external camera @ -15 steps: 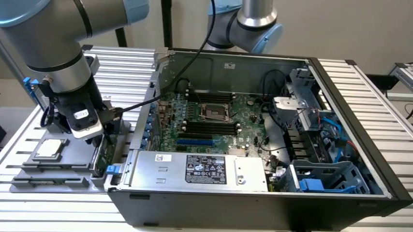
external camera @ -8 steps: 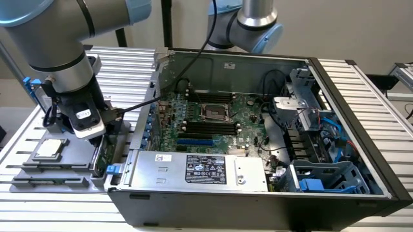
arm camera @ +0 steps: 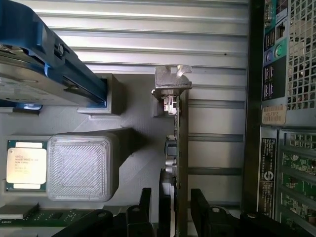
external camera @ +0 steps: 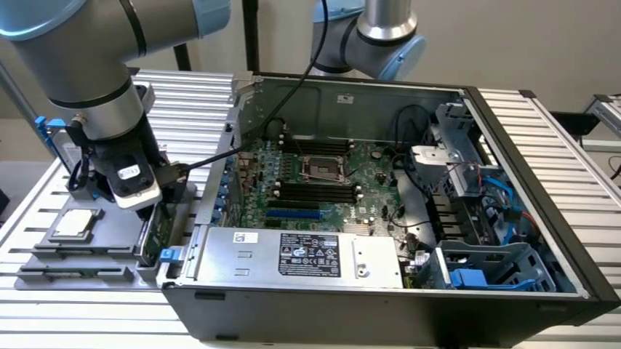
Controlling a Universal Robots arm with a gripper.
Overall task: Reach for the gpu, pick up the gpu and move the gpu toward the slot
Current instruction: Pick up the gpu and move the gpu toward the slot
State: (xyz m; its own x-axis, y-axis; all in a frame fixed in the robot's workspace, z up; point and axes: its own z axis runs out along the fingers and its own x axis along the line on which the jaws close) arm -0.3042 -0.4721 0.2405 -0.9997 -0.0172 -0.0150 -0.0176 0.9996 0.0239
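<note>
- The claw (arm camera: 171, 193) is hanging open over the gpu (arm camera: 183, 128). Its two dark fingers (arm camera: 146, 202) are standing apart, with the card's edge running between them.
- One finger is sitting close to the board's bare side, and the other is standing off the side that carries components. I cannot tell whether either is touching.
- The gpu is standing on edge in a grey holder (arm camera: 133, 163). The green board is showing as a thin line, and its silver bracket (arm camera: 171, 81) is capping the end farthest from the fingers.
- Beside the card, a small square silver chip (arm camera: 26, 164) is lying flat on the holder. A hard drive (arm camera: 44, 79) with blue rails is standing near it.
- The holder is sitting on the ribbed metal bench (arm camera: 148, 34), just beside the wall of the computer case (external camera: 388, 320).
- In the exterior view the arm (external camera: 92, 80) is reaching down at the exterior view's left, outside the case, with the card right beneath it.
- Farther off, the case is lying open, showing the motherboard (external camera: 321, 174). A silver power supply (external camera: 301, 254) is sitting in it, nearer the camera.
- At the back, a second arm (external camera: 379, 33) is standing behind the case.
</note>
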